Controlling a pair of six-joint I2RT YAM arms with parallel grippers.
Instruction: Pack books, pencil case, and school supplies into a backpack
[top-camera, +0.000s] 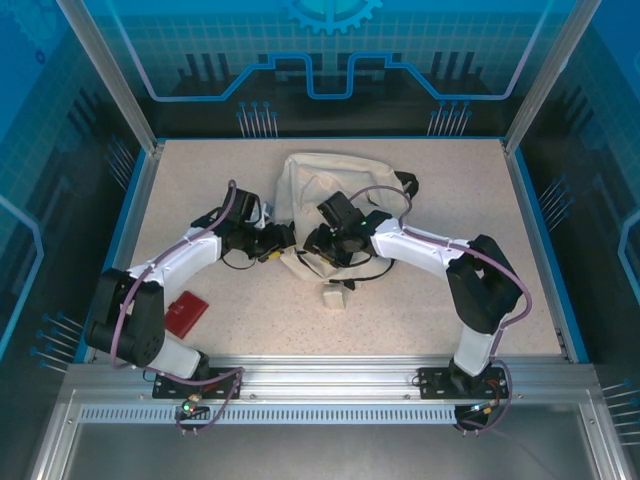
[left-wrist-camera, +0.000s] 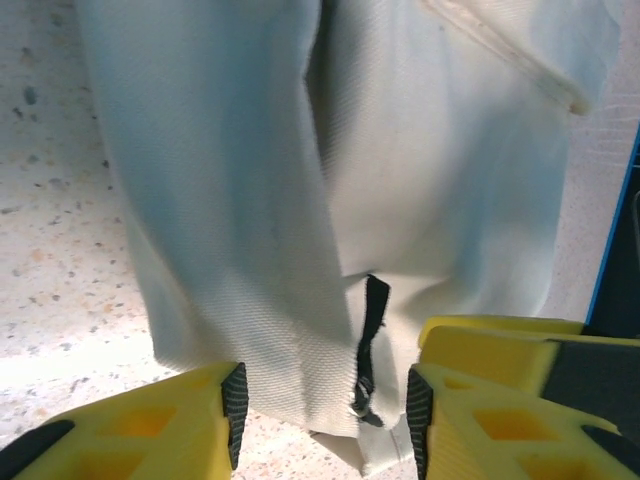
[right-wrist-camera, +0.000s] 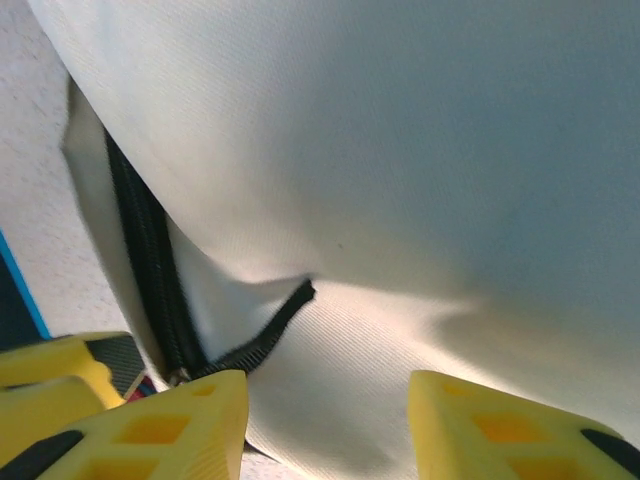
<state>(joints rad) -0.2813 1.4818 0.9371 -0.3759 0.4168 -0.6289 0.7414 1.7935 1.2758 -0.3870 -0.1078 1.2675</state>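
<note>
We find the left pincer (left-wrist-camera: 326, 405) and right pincer (right-wrist-camera: 328, 410) open at the near edge of the backpack (top-camera: 310, 175). Its zip pull (left-wrist-camera: 370, 330) lies straight ahead of the left.

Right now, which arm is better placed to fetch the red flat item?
Left, probably: the red flat item lies beside the left arm's elbow, far from the right gripper; the left gripper is open.

A: The overhead view is bright, even and sharp; the counter (top-camera: 420, 300) carries only soft, short shadows

B: The wrist views are rougher. Close up, the backpack (left-wrist-camera: 220, 200) cloth turns bluish and soft-focus, and the counter glares white at the left wrist view's lower left

A: The yellow jaws along the bottom edges are blurred, and a fold in the right wrist view lies in shade
</note>
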